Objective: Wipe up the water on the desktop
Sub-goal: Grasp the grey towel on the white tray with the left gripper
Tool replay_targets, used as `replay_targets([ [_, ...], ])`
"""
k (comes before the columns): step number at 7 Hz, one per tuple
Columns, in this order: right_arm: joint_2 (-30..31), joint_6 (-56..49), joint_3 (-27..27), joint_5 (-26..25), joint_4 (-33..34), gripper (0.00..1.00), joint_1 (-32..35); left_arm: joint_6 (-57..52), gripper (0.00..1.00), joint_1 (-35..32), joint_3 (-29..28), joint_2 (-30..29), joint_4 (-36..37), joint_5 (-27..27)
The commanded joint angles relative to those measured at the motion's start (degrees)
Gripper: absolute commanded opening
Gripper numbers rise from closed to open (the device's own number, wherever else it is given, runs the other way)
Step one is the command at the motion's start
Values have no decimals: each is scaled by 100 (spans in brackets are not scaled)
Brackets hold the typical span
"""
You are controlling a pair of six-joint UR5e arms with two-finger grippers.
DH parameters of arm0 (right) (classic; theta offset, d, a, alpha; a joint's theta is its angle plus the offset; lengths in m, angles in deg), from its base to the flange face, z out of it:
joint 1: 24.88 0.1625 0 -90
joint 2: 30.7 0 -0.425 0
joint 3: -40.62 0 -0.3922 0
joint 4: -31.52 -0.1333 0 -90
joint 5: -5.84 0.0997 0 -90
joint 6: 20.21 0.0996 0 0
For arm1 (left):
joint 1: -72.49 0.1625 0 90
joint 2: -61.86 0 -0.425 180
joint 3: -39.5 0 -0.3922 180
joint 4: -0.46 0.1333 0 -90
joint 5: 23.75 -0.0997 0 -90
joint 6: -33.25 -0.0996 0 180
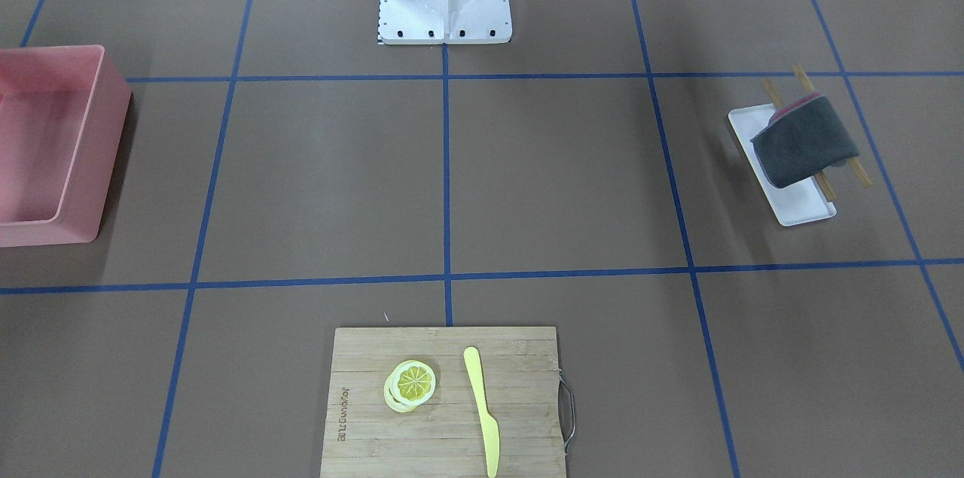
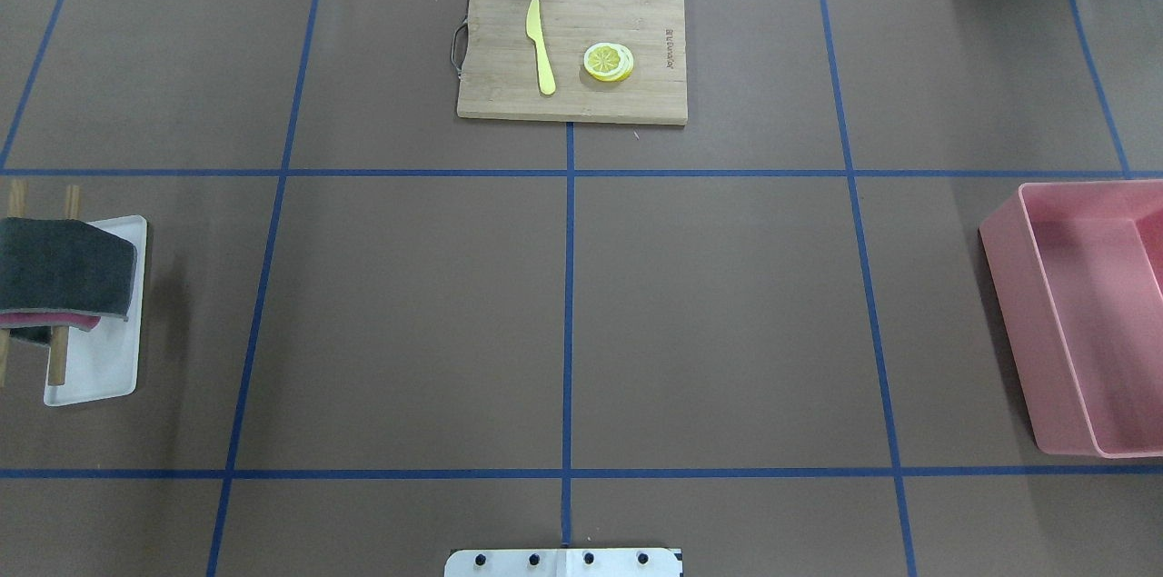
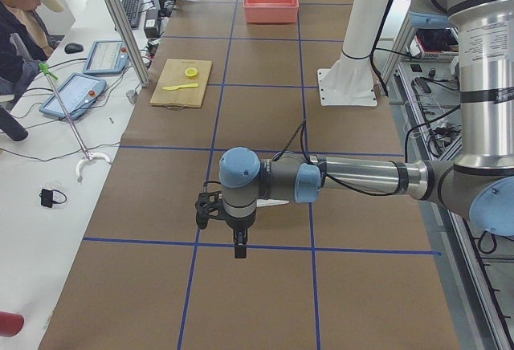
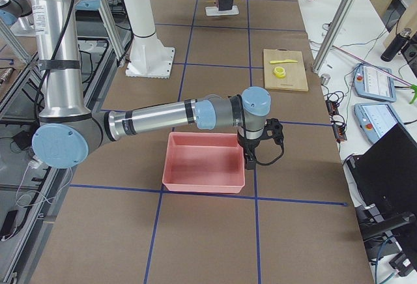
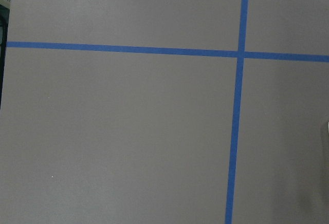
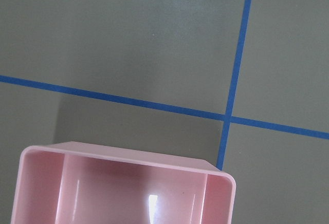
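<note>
Yellow knife (image 2: 541, 45) and lemon slices (image 2: 609, 62) lie on a bamboo board (image 2: 500, 95); pink bin (image 2: 1022, 304) well apart.

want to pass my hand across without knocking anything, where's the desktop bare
The two middle grid rectangles of the desktop are bare, between the cutting board at the far edge and the robot's base plate. Crowded spots: the white tray and grey cloth on the robot's left, the pink bin on its right.

Matte brown desktop (image 2: 727, 304); glossy pink plastic bin (image 6: 123, 193).
</note>
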Motion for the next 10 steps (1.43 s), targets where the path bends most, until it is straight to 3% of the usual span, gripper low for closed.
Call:
replay_targets([
  [1,126,15,-122,258,-15,100,-7,15,98,12,102,14,-55,269],
  [3,126,-2,-96,233,-15,100,-7,250,98,12,94,-56,-91,427],
  [5,179,24,-79,407,-24,100,-7,1535,98,343,120,-205,-361,1321],
  [7,170,32,-113,618,-33,100,-42,2873,98,1438,583,-188,-748,1072],
  [8,170,32,-113,785,-33,100,-86,3263,98,2080,864,-154,-776,469],
  [10,109,50,-113,778,-33,100,-261,3328,96,2392,885,-136,-995,455],
])
